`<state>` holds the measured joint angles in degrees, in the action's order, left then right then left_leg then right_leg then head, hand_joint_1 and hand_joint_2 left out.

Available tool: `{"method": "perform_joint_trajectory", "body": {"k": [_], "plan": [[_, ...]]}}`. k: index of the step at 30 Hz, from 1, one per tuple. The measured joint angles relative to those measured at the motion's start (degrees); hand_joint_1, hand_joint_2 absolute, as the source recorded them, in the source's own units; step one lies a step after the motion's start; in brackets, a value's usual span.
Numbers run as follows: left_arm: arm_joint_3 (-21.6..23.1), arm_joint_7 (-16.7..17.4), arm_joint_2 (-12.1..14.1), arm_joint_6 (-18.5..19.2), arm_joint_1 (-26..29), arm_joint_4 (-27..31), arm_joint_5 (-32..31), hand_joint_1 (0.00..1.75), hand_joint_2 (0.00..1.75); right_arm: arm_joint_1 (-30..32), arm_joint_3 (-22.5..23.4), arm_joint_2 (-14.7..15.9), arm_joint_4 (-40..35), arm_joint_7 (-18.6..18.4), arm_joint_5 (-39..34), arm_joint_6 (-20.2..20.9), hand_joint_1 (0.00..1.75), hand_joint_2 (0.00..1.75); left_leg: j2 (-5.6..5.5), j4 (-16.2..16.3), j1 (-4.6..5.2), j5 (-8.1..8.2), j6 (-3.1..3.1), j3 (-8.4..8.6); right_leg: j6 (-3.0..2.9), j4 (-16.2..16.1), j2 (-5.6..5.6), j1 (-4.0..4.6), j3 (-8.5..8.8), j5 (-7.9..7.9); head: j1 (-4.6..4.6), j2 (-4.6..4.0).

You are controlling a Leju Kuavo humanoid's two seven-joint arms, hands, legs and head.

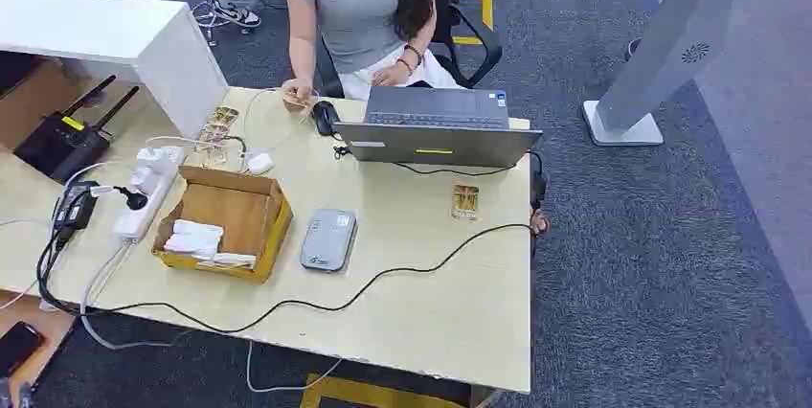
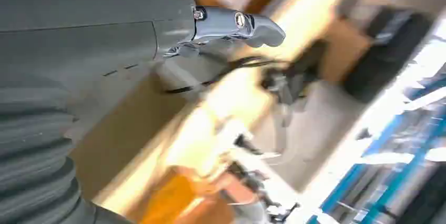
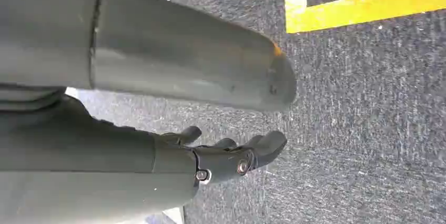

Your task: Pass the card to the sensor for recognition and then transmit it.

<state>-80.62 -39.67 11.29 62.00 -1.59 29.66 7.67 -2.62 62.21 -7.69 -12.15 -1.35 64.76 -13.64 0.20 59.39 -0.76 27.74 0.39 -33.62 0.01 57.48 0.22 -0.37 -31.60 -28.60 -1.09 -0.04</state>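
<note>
Pale-wood counter (image 1: 431, 283) carries a small gold-patterned card (image 1: 465, 201) just in front of the grey laptop (image 1: 436, 130), right of the flat grey sensor box (image 1: 328, 238). The right robot hand (image 3: 231, 155) hangs over carpet, fingers loosely apart, empty; the left robot hand (image 2: 231, 27), blurred, seems empty too. Approach the card from above, well clear of the black cable (image 1: 383, 274).

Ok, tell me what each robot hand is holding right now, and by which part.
Nothing in the right hand: its fingers hang over grey carpet, holding nothing. The left hand appears empty too, though that view is blurred.
</note>
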Motion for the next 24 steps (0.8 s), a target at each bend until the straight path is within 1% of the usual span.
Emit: {"method": "perform_joint_trajectory", "body": {"k": [2,5,6,8,10,12,15,18,24], "plan": [[-1.54,-0.07,2.96,1.54,-0.40,-0.79,0.78,0.00,1.75,-0.01,0.22,0.00,0.09,-0.35,0.70,0.15,0.00,0.00,0.00,0.00,-0.05,-0.01,-0.02,0.00,-0.01,0.00,-0.01,0.01,0.00,-0.01,-0.04,0.00],[-3.55,-0.18,7.01,5.06,-1.55,-1.10,2.83,0.00,1.75,0.01,0.26,0.07,0.11,-0.44,1.73,1.03,0.00,0.00,-0.01,0.00,-0.13,-0.01,-0.05,-0.01,-0.03,0.01,-0.02,0.09,0.03,-0.02,0.00,0.00],[-3.70,-0.18,7.16,6.04,-1.79,-1.05,3.55,0.00,1.75,0.01,0.26,0.09,0.11,-0.37,1.93,1.31,0.00,0.00,-0.01,0.00,-0.08,-0.01,-0.05,0.01,-0.03,0.01,-0.01,0.08,0.03,-0.02,0.00,0.00],[-3.70,-0.13,6.75,7.24,-1.81,0.45,4.22,0.00,1.75,0.03,0.31,0.09,0.13,-0.20,2.23,1.64,0.00,0.00,0.00,-0.03,0.02,-0.01,-0.05,0.05,-0.03,0.02,-0.01,0.01,0.03,-0.01,-0.17,-0.02],[-3.70,0.61,5.57,7.24,-1.72,1.92,4.64,0.00,1.75,0.03,0.31,0.09,0.26,-0.05,2.43,1.93,0.00,0.00,0.00,-0.01,-0.06,-0.01,-0.05,0.02,-0.02,0.02,0.00,0.02,0.04,-0.01,-0.13,0.00],[-3.55,1.12,4.72,6.89,-1.59,3.74,5.16,0.00,1.75,0.02,0.31,0.09,0.35,0.04,2.47,2.03,0.00,0.00,0.01,0.01,-0.11,0.00,-0.05,0.02,-0.02,-0.01,0.00,0.07,0.03,-0.01,0.02,0.00],[-2.26,1.22,3.69,5.58,-1.45,7.74,5.38,0.00,1.75,0.03,0.31,0.11,0.35,0.09,2.71,2.18,0.00,0.00,0.00,0.01,0.02,0.01,-0.04,0.03,-0.02,-0.01,0.00,0.00,-0.03,-0.01,-0.02,0.00],[-0.05,1.90,2.44,3.34,-1.24,11.57,5.21,0.00,1.75,0.02,0.31,0.11,0.37,0.20,3.09,2.45,0.00,0.00,0.00,0.01,-0.01,0.01,-0.04,0.03,-0.02,-0.01,0.00,0.00,-0.06,-0.01,0.02,0.00],[7.65,3.54,0.43,-3.10,-1.22,19.89,4.62,0.00,1.75,-0.01,0.24,0.13,0.37,0.50,4.09,3.11,0.00,0.00,0.00,0.01,-0.04,0.00,-0.05,0.06,-0.03,-0.01,0.00,0.01,-0.05,0.00,-0.02,0.00]]}}
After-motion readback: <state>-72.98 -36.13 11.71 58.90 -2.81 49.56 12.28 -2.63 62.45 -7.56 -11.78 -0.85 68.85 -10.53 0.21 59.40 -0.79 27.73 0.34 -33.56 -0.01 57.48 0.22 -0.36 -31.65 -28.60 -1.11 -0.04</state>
